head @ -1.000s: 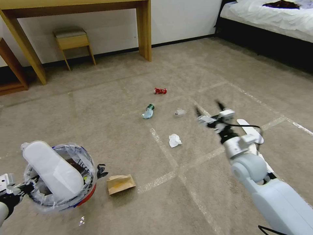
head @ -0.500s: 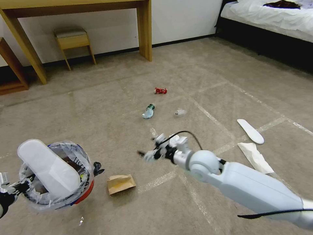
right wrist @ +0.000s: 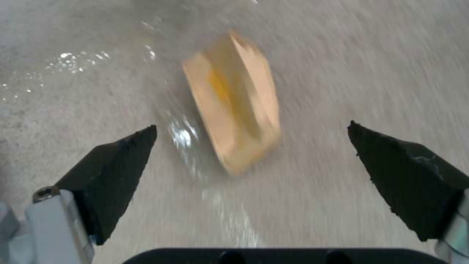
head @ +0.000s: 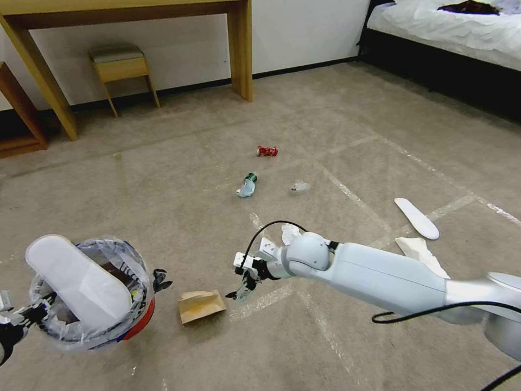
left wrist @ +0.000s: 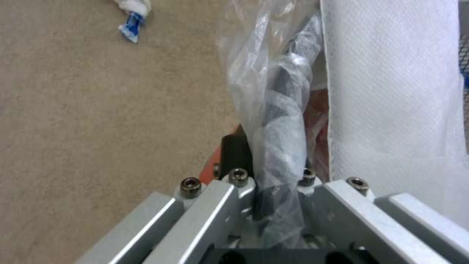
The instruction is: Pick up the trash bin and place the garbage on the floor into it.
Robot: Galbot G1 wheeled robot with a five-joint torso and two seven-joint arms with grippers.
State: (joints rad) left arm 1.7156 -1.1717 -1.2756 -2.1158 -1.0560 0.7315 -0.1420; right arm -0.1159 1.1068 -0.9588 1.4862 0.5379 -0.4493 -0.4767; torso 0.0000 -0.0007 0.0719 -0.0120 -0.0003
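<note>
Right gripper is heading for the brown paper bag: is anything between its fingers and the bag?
Nothing visible. The right gripper hangs open just above the carpet, with the brown paper bag lying flat and alone between and ahead of its fingers. The trash bin, held by the left gripper, sits off to the bag's other side.

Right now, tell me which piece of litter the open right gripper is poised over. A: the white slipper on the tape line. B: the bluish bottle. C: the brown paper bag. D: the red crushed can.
C: the right gripper, fingers spread wide, hangs just beside and above the brown paper bag, and the right wrist view shows that bag on the carpet between the two fingertips.
</note>
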